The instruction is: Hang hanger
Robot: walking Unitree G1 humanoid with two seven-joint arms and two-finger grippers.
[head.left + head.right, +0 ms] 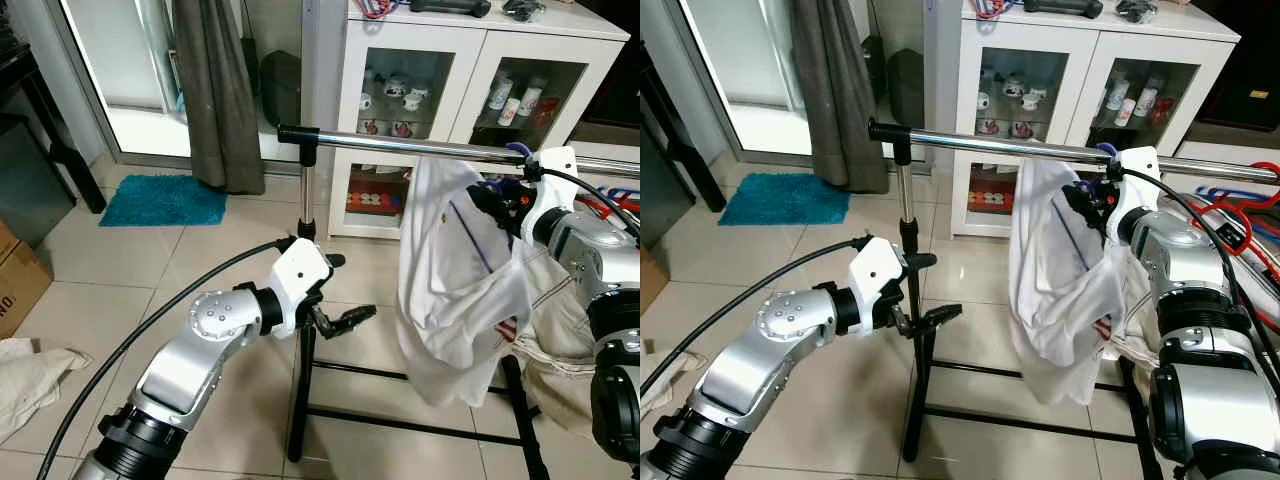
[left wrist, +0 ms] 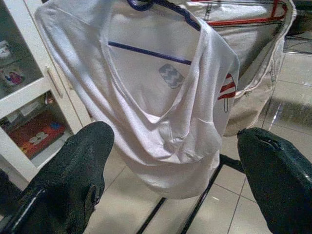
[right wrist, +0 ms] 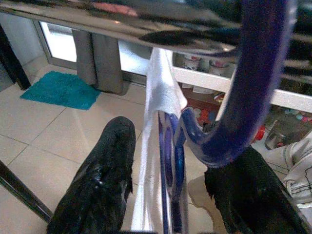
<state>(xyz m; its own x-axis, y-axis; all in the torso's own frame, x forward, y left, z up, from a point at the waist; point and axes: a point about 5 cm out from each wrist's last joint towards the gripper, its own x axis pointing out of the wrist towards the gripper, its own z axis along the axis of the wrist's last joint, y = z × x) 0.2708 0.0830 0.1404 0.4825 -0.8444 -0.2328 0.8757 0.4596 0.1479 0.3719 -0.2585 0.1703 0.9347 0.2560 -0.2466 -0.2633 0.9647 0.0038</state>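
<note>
No legible writing appears on the white shirt; a grey chevron patch and a red striped mark are printed on it. The shirt hangs on a blue hanger, whose hook sits at the chrome rail of the garment rack. The right gripper is open around the hanger neck. The left gripper is spread apart, holding nothing, beside the rack post. Beige tiled floor, teal mat, glass-fronted cabinet behind. A cardboard box is cut off at the frame edge.
</note>
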